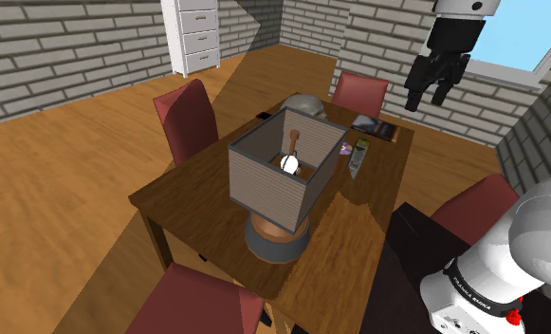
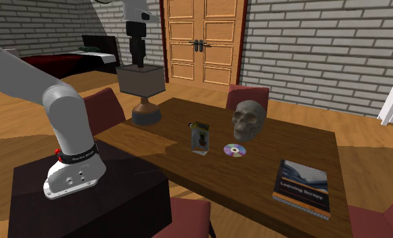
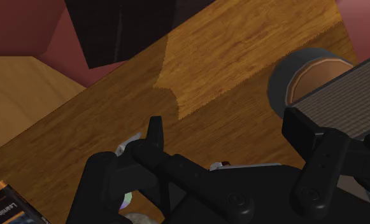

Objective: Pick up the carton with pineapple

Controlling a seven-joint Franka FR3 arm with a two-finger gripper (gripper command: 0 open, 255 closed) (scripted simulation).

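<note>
black end effector (image 1: 427, 100) (fingers apart) high, clear of carton (image 2: 200, 138)

We are in a home's dining room: a brown wooden table (image 2: 310, 145) ringed by dark red chairs (image 1: 190, 119), grey brick walls (image 2: 303, 47), a white chest of drawers (image 1: 197, 33) and panelled wooden double doors (image 2: 203, 40).

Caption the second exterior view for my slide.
Open claw hangs high over the table; the carton stands upright beside skull and disc.

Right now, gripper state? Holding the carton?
Gripper: open, holding nothing. The carton stands on the table, apart from it.
</note>
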